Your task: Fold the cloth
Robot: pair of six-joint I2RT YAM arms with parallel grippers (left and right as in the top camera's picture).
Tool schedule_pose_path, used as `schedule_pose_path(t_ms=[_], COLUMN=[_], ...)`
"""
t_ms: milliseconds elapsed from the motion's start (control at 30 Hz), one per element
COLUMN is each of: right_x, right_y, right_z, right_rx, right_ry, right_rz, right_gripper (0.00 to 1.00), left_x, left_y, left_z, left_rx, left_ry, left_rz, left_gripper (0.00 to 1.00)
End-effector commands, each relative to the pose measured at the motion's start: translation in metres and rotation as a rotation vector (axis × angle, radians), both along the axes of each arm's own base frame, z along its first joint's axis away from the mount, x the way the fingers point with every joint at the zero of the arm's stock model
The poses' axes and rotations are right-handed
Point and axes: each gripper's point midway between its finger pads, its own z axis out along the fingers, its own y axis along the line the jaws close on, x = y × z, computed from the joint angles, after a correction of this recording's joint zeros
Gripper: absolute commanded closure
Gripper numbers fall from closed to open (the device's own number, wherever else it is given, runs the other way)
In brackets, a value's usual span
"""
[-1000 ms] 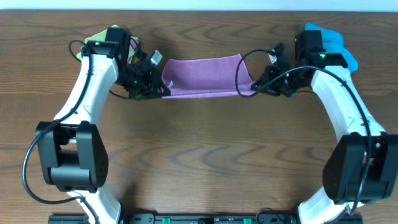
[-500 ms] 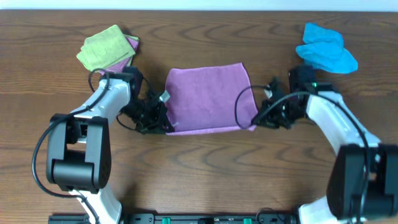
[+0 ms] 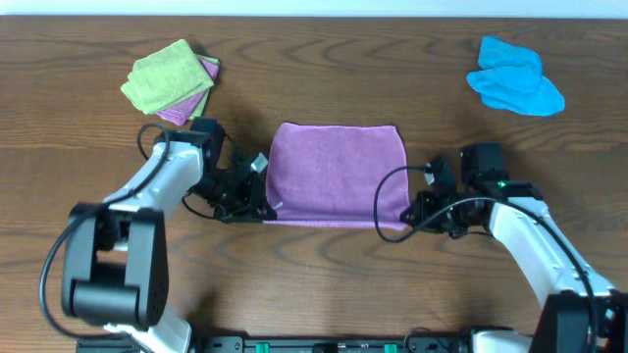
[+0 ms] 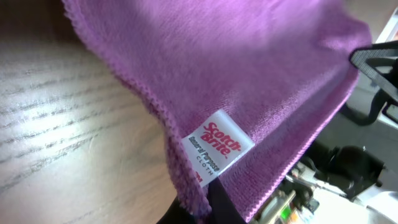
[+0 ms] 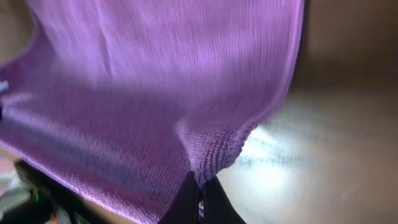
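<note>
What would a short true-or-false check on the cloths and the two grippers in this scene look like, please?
1. The left gripper and the right gripper are each shut on a near corner of the lilac cloth. True.
2. The blue cloth lies under the lime-green cloth. False: it lies alone at the far edge on the right arm's side; the purple piece peeking out beneath the green one is not blue.
3. A white label reading Scotch-Brite sits at the lilac cloth's edge beside the left gripper. True.
4. The lilac cloth is bunched into a ball. False: it is spread out as a broad rectangle between the grippers.
</note>
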Motion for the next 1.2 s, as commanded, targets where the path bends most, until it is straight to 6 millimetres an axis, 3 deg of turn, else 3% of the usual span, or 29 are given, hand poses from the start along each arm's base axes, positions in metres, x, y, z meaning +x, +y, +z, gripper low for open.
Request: schedule_pose_path(t_ms=[0, 333, 633, 867, 1167], right_x=[0.016, 0.075, 0.108, 0.125, 0.146], right_y=[-0.014, -0.022, -0.034, -0.037, -0.027], right_z=[0.002, 0.022, 0.031, 0.021, 0.006], right_rx=[-0.059, -0.058, -0.087, -0.089, -0.082], right_ry=[-0.046, -0.257, -0.371, -0.398, -0.422], right_rz=[-0.078, -0.213, -0.300, -0.331, -0.324], right_gripper=[0.99, 0.98, 0.98, 0.98, 0.98], left_x=[0.011, 0.076, 0.130, 0.152, 0.170], left_y=[0.007, 0.002, 0.012, 0.018, 0.020], left_z=[0.005, 0.008, 0.016, 0.016, -0.007], left_rx=[0.052, 0.037, 0.074, 0.101, 0.109], left_ry=[-0.033, -0.199, -0.359, -0.412, -0.392], left_rz=[0.067, 0.245, 0.402, 0.476, 0.549], left_gripper=[0.94, 0.94, 0.94, 0.94, 0.95])
